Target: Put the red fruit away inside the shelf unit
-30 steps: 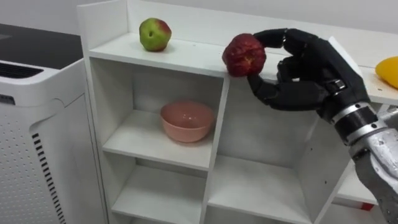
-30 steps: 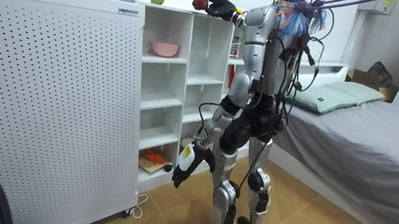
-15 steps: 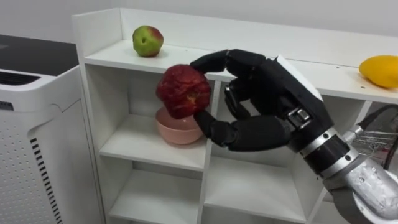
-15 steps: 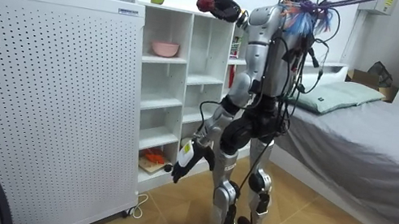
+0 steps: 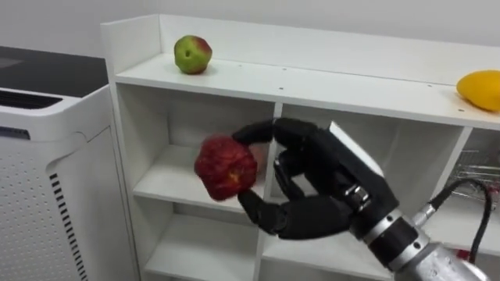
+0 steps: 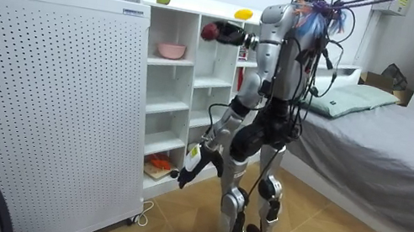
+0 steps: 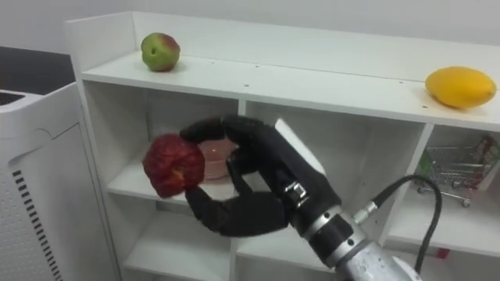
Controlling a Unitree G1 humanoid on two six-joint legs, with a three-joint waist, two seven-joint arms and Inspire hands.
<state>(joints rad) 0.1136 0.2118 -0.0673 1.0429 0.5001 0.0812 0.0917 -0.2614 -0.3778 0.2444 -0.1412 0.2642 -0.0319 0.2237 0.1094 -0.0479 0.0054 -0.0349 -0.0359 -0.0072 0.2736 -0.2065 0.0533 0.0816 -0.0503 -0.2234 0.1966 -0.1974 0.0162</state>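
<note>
My right hand (image 5: 328, 187) is shut on a dark red apple (image 5: 225, 168), holding it in front of the white closet's (image 5: 351, 82) second shelf level, near the middle divider. Behind the apple, a pink bowl (image 7: 212, 160) sits on that shelf, mostly hidden. On the closet's top board a green and red apple (image 5: 192, 55) rests at the left and a yellow fruit (image 5: 480, 88) at the right. In the room view I stand upright facing the closet, right arm raised, and my left hand (image 6: 186, 176) hangs by my thigh.
A white perforated cabinet (image 5: 47, 156) stands against the closet's left side. A small toy shopping cart (image 7: 461, 176) sits in the right compartment. An orange item (image 6: 160, 163) lies on a low shelf. A bed (image 6: 391, 140) stands behind me.
My right hand has carried the red apple down from the top board's edge to the second shelf level and a little leftward. The green apple and yellow fruit stayed put.
</note>
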